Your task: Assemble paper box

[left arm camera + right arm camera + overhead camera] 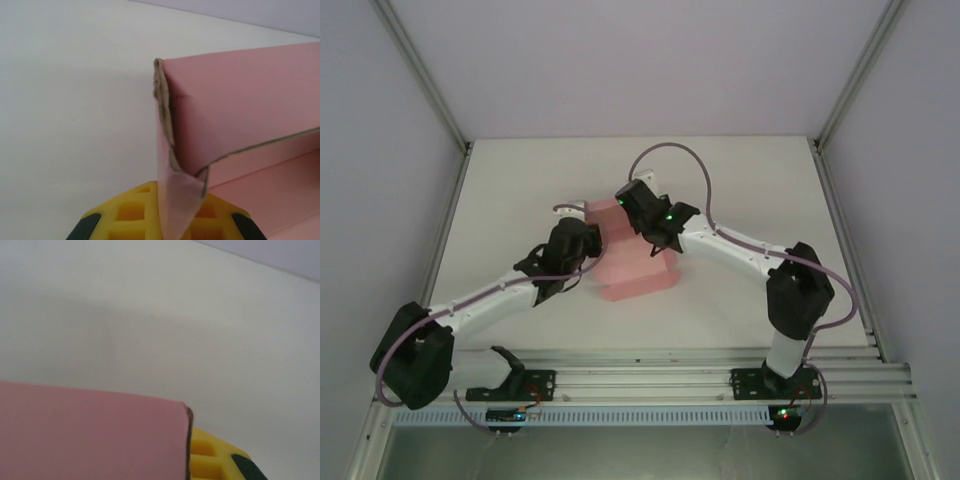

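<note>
box (pixel 638 272): mid-tabletop (pixel 750 180)
done: we judge the walls raised, one corner creased
to do: flaps loose, top open, we think about half left
axis: long, tabletop's far-left to near-right; opening up
left pincer (pixel 167 217): pinching a corner flap
right pincer (pixel 620 205): closed on far wall

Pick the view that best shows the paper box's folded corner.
Left wrist: the paper box shows its corner fold and raw card edges close up. Top external shows it small, partly covered; right wrist, a plain pink panel.
</note>
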Available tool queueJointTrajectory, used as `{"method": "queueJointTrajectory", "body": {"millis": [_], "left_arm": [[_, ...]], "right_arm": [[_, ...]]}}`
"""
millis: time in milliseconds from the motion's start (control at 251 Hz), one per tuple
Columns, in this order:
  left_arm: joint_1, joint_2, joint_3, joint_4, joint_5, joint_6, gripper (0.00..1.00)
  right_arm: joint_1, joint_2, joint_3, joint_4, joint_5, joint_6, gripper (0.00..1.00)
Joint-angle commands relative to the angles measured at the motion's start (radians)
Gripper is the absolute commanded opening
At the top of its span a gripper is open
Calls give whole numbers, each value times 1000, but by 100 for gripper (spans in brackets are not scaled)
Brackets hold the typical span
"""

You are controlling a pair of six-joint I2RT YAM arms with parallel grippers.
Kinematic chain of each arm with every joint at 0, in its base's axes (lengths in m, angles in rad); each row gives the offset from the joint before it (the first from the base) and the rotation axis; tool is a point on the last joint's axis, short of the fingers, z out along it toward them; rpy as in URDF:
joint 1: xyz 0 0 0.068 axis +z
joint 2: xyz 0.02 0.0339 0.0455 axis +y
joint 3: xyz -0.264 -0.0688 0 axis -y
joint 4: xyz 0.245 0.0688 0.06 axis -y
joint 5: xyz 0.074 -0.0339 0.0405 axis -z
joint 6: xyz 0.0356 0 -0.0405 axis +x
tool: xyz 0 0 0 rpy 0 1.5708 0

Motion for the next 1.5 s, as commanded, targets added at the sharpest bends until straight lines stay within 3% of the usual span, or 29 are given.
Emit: {"method": "queueJointTrajectory", "body": {"millis": [0,92,231,327,411,507,575,639,698,834,974,1022,1273,1377,1497], "left_arm": [[-11,-37,50,-72,-97,-37,0],[-16,-39,64,-96,-100,-50,0],[-20,-49,79,-124,-106,-80,0],[-24,-54,91,-144,-96,-104,0],[-32,-51,100,-141,-84,-102,0],[-33,-35,106,-135,-85,-95,0],[-33,-24,110,-134,-86,-95,0],[-33,-15,110,-131,-82,-98,0],[-33,-11,109,-125,-78,-100,0],[-31,-2,103,-109,-71,-103,0],[-30,10,105,-110,-67,-102,0],[-30,13,106,-108,-64,-102,0],[-19,14,105,-98,-27,-65,0],[-3,20,133,-158,7,-1,0],[50,41,189,-279,140,90,0]], "right_arm": [[-91,71,-20,-243,455,169,0],[-91,70,-24,-267,545,247,4],[-102,68,-39,-243,573,260,7],[-105,95,-1,-349,640,350,7],[-106,107,19,-371,611,377,8],[-116,53,-80,-84,381,142,22],[-126,-26,-204,158,121,18,26],[-145,-97,-307,324,-112,-8,29],[-170,-151,-373,438,-306,-24,38],[-206,-244,-449,546,-579,-43,50],[-220,-341,-494,565,-812,-86,82],[-221,-376,-513,574,-857,-86,86],[-233,-515,-555,449,-691,-112,89],[-259,-563,-570,382,-656,-91,99],[-308,-625,-599,301,-599,-8,99]]}}
